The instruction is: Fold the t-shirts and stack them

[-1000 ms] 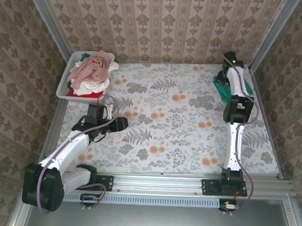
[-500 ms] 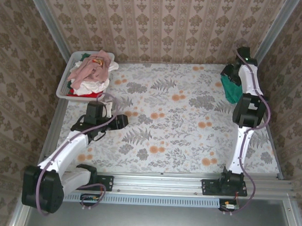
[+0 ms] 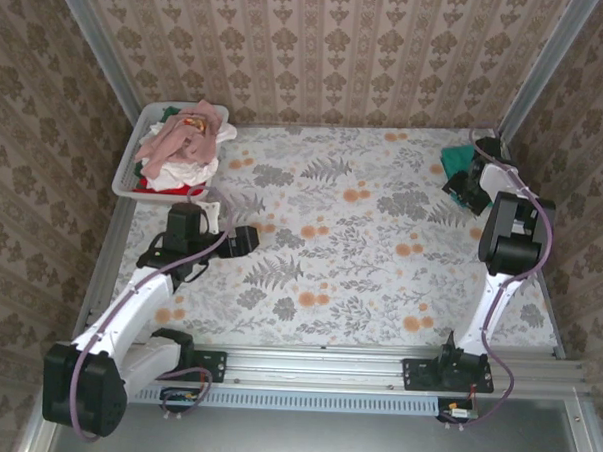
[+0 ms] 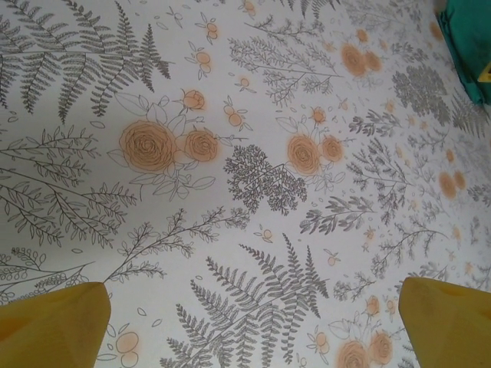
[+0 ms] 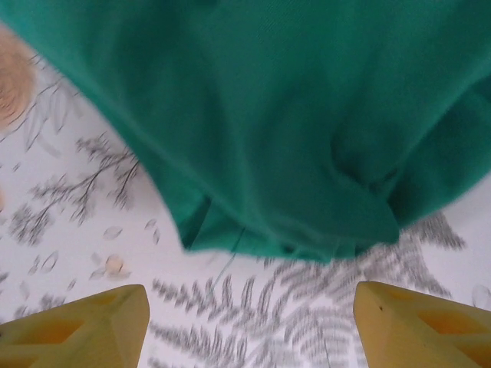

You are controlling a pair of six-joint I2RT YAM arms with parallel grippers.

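Observation:
A teal-green t-shirt (image 3: 453, 156) lies bunched on the table near its far right corner. My right gripper (image 3: 468, 183) is right beside it. In the right wrist view the teal t-shirt (image 5: 291, 115) lies just ahead of the right gripper (image 5: 249, 330); its yellow fingertips (image 5: 77, 326) stand wide apart, open, with only tablecloth between them. My left gripper (image 3: 245, 242) hovers over the left part of the table. In its wrist view the left gripper (image 4: 253, 330) is open over bare cloth, and the teal t-shirt (image 4: 468, 38) shows far off. Pink (image 3: 180, 141), white and red t-shirts are piled in the tub.
The white plastic tub (image 3: 127, 173) stands at the far left corner against the wall. A floral tablecloth (image 3: 351, 248) covers the table. Patterned walls and metal rails (image 3: 534, 66) close in the far and side edges, tight beside the right arm.
My right arm has drawn back, and the teal t-shirt still lies near the far right corner. The left gripper has opened wider and shifted slightly away from me.

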